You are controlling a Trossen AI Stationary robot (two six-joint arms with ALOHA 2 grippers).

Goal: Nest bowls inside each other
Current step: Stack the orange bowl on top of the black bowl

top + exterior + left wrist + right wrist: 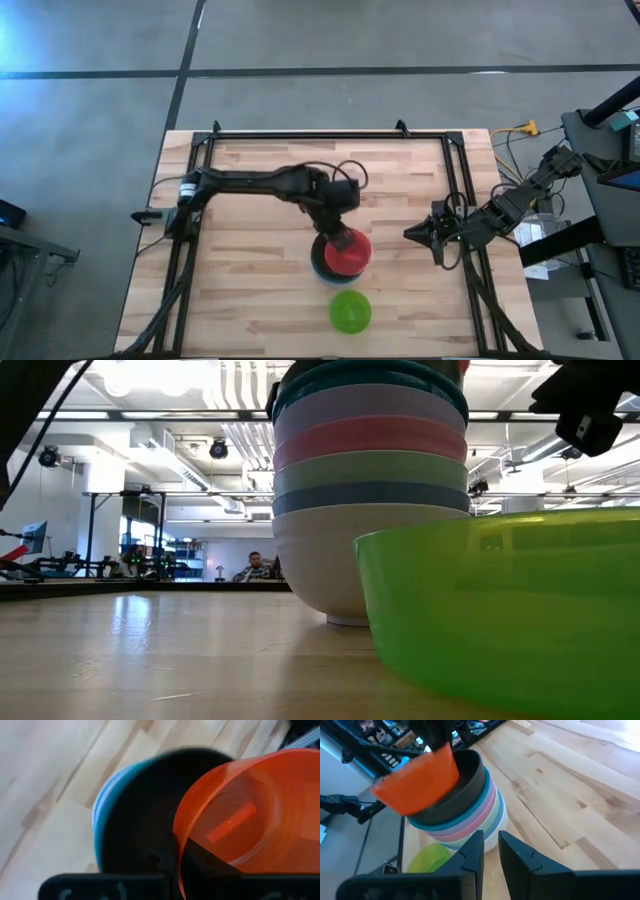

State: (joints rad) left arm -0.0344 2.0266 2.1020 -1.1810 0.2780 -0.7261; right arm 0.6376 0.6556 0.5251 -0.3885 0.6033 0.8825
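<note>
My left gripper (340, 240) is shut on a red bowl (352, 256), held tilted just above a stack of nested bowls (318, 266) at mid-table. From the bottom the stack (370, 490) reads white, blue, pale green, pink, lavender and teal, with the black bowl (470, 775) on top. The white bowl's foot rests on the table. A bright green bowl (350, 312) stands alone, upright, nearer the near edge. My right gripper (410, 233) waits at the table's right side, shut and empty, pointing at the stack. My left gripper holds the red bowl by its rim (176, 840), with one finger (200, 862) inside the bowl and one outside. The fingers come from above, slanting from the table's far left. The bowl (417, 777) is tilted, clear of the table, and partly over the black bowl's mouth (135, 820).
Black rails frame the wooden table (260, 180), which is bare on its left and far parts. The bright green bowl (500, 610) fills the near right of the low view. Cables and equipment (600, 170) stand past the right edge. A person (255, 568) sits far off in the room.
</note>
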